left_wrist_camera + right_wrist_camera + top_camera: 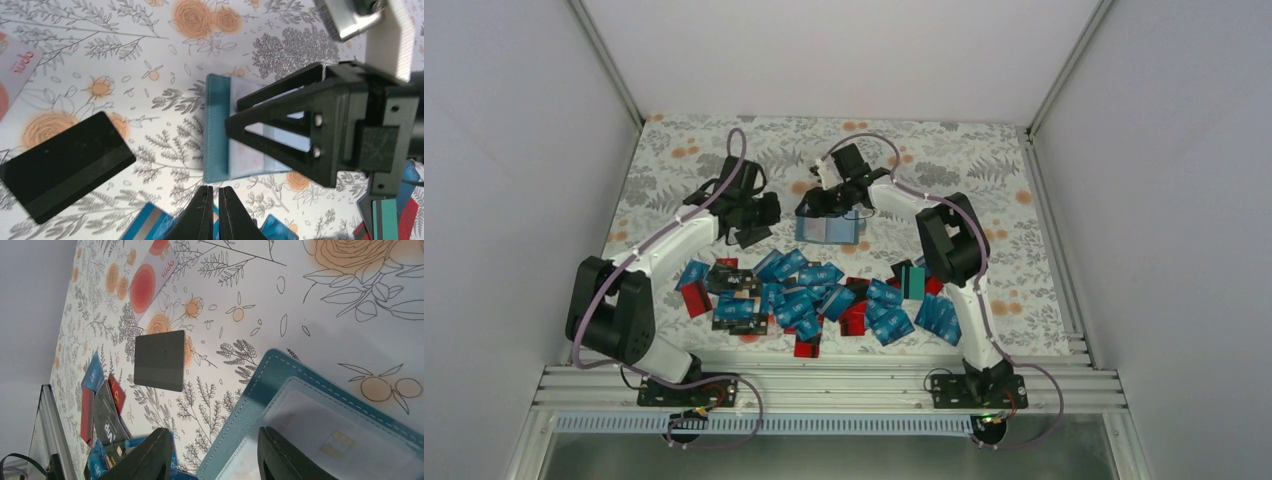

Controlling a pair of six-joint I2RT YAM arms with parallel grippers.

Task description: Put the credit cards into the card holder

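Left claw [215,191]: the two fingers are pressed together with nothing between them. It hangs well above the counter [964,160], at the bottom centre of the left wrist view. Its tips point at the near edge of the card holder [216,125] and stand a little apart from it.

Right claw [215,432]: spread, with a clear gap between the two fingers and nothing gripped in it. The finger [282,457] at the lower right of the right wrist view lies over the holder's pale inner pocket. A light card with a chip shows through that pocket. Whether the finger presses on the pocket or only hovers over it cannot be told from this angle. The other finger stands off the holder's stitched edge, over the counter.

Card holder: it lies open and flat on the floral counter, in the upper middle of the top view, directly under the right claw and to the right of the left claw.

Credit cards [809,295]: a loose heap across the lower middle of the top view, mostly blue, with some red and black ones and one teal-green.

A single black card [65,167] lies apart at the lower left of the left wrist view. A pale card with red circles [152,275] lies at the top of the right wrist view.
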